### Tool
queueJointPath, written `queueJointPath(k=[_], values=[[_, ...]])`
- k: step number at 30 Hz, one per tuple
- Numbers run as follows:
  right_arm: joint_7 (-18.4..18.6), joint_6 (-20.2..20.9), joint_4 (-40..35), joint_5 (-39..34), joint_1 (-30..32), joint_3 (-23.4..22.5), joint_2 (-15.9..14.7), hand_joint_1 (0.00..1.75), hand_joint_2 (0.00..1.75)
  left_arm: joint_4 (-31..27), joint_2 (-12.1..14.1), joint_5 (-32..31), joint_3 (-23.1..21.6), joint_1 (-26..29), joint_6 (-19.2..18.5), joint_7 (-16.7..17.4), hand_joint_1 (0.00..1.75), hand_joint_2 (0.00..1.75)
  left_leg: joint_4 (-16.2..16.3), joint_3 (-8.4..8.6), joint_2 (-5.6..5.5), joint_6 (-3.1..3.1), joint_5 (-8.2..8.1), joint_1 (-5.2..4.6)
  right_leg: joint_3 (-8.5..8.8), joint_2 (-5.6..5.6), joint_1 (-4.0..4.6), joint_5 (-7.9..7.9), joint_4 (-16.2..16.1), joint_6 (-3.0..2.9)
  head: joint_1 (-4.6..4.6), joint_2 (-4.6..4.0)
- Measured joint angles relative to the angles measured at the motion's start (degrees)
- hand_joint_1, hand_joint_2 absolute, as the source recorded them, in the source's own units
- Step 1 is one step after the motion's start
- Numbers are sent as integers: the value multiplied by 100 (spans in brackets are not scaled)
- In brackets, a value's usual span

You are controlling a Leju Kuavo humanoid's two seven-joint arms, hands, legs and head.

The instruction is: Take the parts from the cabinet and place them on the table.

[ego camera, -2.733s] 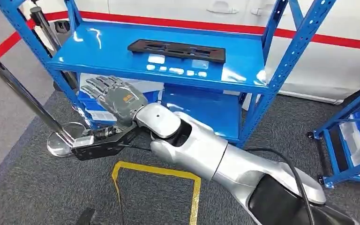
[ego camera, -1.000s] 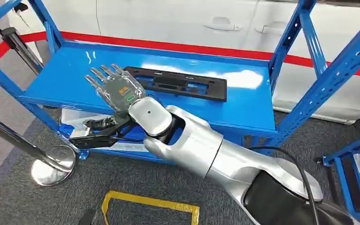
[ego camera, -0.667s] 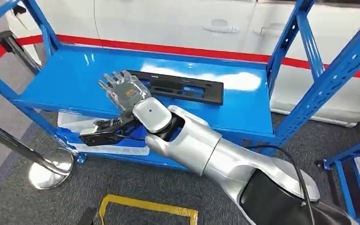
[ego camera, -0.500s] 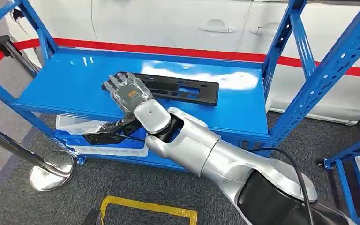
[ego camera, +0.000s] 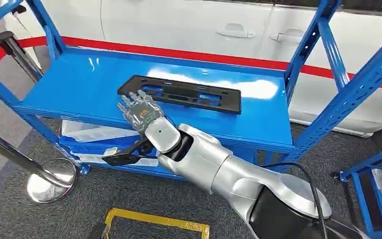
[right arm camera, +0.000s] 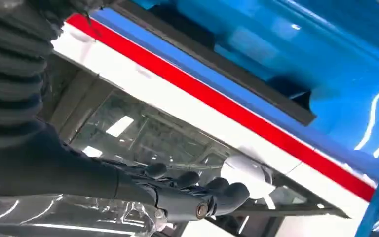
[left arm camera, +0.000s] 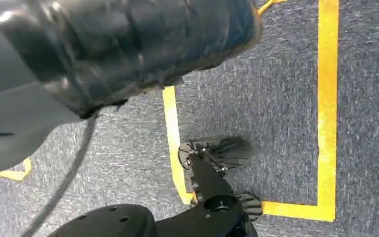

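Note:
A long black plastic part (ego camera: 189,94) with cut-outs lies flat on the blue cabinet's top shelf (ego camera: 74,84). My right hand (ego camera: 142,110) hovers over the shelf's front edge, palm down, fingers apart and holding nothing. Its fingertips reach the near left end of the part. In the right wrist view the dark fingers (right arm camera: 197,195) stretch out with nothing in them, and the part's dark edge (right arm camera: 256,89) runs along the blue shelf. A dark blurred shape that may be my left hand (left arm camera: 103,54) hangs over the carpet; how its fingers lie is unclear.
Blue uprights (ego camera: 348,84) frame the shelf's right side. White bins (ego camera: 97,133) sit on the lower shelf. A steel post's round base (ego camera: 49,179) stands on the floor at left, yellow floor tape (ego camera: 154,221) lies in front, and another blue rack (ego camera: 373,189) stands at right. A white car (ego camera: 204,25) is behind.
The camera has come closer to the cabinet. My right hand rose from below the shelf to above it, and now sits at the part's near left end.

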Motion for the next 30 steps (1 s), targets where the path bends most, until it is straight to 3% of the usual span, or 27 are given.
queueJointPath(k=[2,3,4,5,7,8,10,12,13,14,16,18,19,21,22,23,25,27,28,30], values=[[2,44,4,-2,92,29,2,0,175,0,-9,-7,-39,-2,-5,-11,0,0,2,0,6,30,-5,-27,-387,0,2,-345,839,-9,-2,0],[13,46,9,-13,150,62,2,0,175,0,-13,-9,-55,-1,-9,-11,0,0,4,1,6,38,-10,-42,-478,0,2,-362,1026,-23,-4,0],[26,37,15,-24,197,98,2,0,175,0,-20,-9,-61,-1,-15,-15,0,0,6,4,2,42,-12,-57,-446,0,8,-256,953,-49,-2,0],[31,33,20,-24,216,116,5,0,175,0,-24,-9,-63,-4,-20,-15,0,0,14,4,-5,44,-14,-73,-288,1,20,-43,628,-89,-2,0],[52,18,20,-24,204,127,22,0,175,0,-39,-7,-66,-10,-33,-18,0,0,25,17,-14,41,-21,-100,198,4,80,390,-306,-202,-2,0],[59,9,20,-24,204,127,24,0,175,0,-70,-7,-66,-12,-40,-20,0,0,28,9,-11,25,-27,-115,317,1,112,338,-550,-268,-13,0],[61,4,20,-24,214,131,46,0,175,0,-70,0,-68,-19,-42,-22,0,0,36,-12,-6,-32,-21,-113,357,-13,118,367,-635,-237,-9,0],[63,0,26,-24,216,136,46,0,175,0,-72,4,-68,-21,-40,-28,0,0,7,6,0,-102,-7,-97,366,1,120,393,-677,-277,-7,0],[66,-11,26,-24,217,138,55,0,175,0,-66,7,-68,-22,-31,-31,0,0,41,-27,8,-121,-58,-89,418,-19,49,435,-755,-291,-7,0],[74,-11,33,-24,212,140,57,0,175,0,-83,13,-68,-19,-31,-33,0,0,168,-61,10,-165,-155,-92,440,-16,51,444,-790,-301,-38,0],[107,-13,37,-22,196,142,57,0,175,0,-83,48,-68,-31,-11,-33,0,0,897,-398,11,-234,-544,-56,439,-27,48,448,-787,-317,-61,-2],[175,-2,79,20,209,151,57,0,175,0,-79,72,-68,6,0,-26,0,0,1598,-752,11,-288,-767,-37,431,-25,53,442,-777,-321,-66,0],[206,0,98,46,209,151,57,0,175,0,-79,77,-70,24,2,-20,0,0,1606,-773,11,-303,-688,-29,429,-20,50,439,-769,-321,-68,0],[219,-22,133,98,203,153,57,0,175,0,-79,98,-70,35,2,-15,0,0,940,-462,14,-317,-242,-10,430,-9,37,408,-732,-298,-66,0],[219,-44,146,109,199,153,57,0,175,0,-79,107,-70,29,4,-13,0,0,375,-176,18,-313,28,-2,437,-9,28,384,-708,-275,-70,0],[221,-77,155,122,198,153,57,0,175,0,-81,107,-70,21,4,-13,0,0,45,-28,23,-297,0,-3,437,-11,31,366,-698,-246,-66,-2],[251,-161,175,194,176,153,57,0,175,0,-83,109,-74,7,4,-9,0,0,7,3,-1,-171,-15,-56,403,-6,64,369,-691,-191,-52,0],[286,-227,190,298,175,151,57,0,175,0,-83,116,-101,32,11,2,0,0,17,-2,-4,-110,-29,-80,422,-7,51,370,-716,-147,-57,-2],[300,-258,197,341,168,151,57,0,175,0,-85,122,-112,34,11,2,0,0,-41,35,1,-52,3,-25,418,-8,74,336,-693,-102,-57,0],[304,-275,203,391,135,151,50,0,175,0,-90,122,-118,26,11,2,0,0,-58,60,16,26,-7,-27,233,-21,53,104,-305,-62,-31,0]])
